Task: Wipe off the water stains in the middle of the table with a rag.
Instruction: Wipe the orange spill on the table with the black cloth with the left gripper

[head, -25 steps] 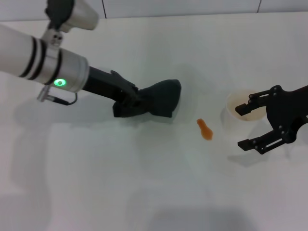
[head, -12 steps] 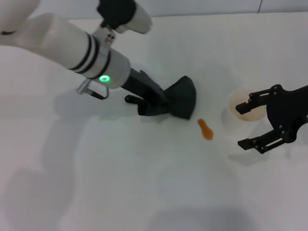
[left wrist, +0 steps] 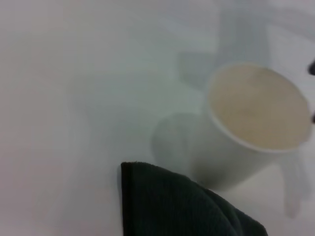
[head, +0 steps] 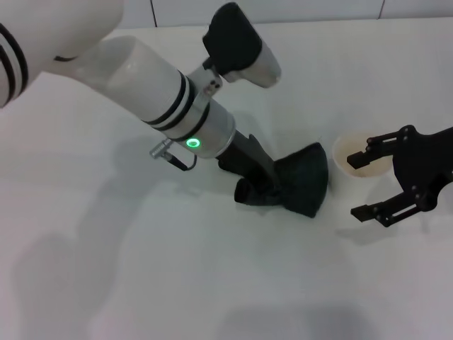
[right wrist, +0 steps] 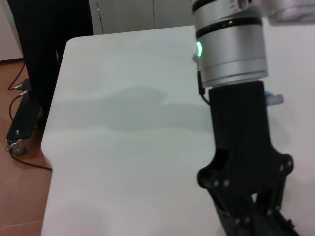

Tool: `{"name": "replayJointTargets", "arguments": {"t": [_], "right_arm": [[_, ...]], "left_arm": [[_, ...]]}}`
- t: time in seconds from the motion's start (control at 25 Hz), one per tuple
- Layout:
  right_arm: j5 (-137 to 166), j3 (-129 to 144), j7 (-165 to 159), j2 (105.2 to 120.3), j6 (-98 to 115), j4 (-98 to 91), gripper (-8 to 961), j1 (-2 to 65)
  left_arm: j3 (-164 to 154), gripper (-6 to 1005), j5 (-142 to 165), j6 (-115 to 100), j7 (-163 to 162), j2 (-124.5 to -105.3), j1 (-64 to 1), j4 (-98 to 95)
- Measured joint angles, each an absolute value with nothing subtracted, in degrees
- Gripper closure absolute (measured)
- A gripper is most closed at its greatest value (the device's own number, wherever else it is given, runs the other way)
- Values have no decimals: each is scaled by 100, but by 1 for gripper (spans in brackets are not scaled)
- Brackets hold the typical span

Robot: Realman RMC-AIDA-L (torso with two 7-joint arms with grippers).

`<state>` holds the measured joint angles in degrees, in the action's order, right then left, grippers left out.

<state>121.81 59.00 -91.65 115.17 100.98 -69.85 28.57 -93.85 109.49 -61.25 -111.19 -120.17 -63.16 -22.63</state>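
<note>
My left gripper (head: 274, 188) is shut on the black rag (head: 304, 183) and presses it on the white table (head: 141, 269) at the middle. The rag covers the spot where the orange-brown water stain lay; the stain is hidden in all views. The rag's edge also shows in the left wrist view (left wrist: 177, 206). My right gripper (head: 357, 187) is open and empty at the right, just right of the rag, with one finger over a cup. The right wrist view shows the left gripper (right wrist: 246, 172) from the side.
A white paper cup (head: 348, 151) with beige liquid stands just right of the rag, close to it in the left wrist view (left wrist: 256, 115). The table's far edge and the brown floor (right wrist: 19, 162) with cables show in the right wrist view.
My left arm has swept the rag to the right, from beside the stain to over it, so the stain no longer shows. The right gripper has not moved.
</note>
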Motion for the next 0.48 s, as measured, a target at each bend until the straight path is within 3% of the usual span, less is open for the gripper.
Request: {"name": "replayJointTargets", "arguments": {"t": [0.48], "right_arm": [[12134,5911,-9158,11521,10026,-6967,109,2852]], "left_arm": [[-9420,877,11002,-5705,-11564,-11960,-6161,-2356]]}}
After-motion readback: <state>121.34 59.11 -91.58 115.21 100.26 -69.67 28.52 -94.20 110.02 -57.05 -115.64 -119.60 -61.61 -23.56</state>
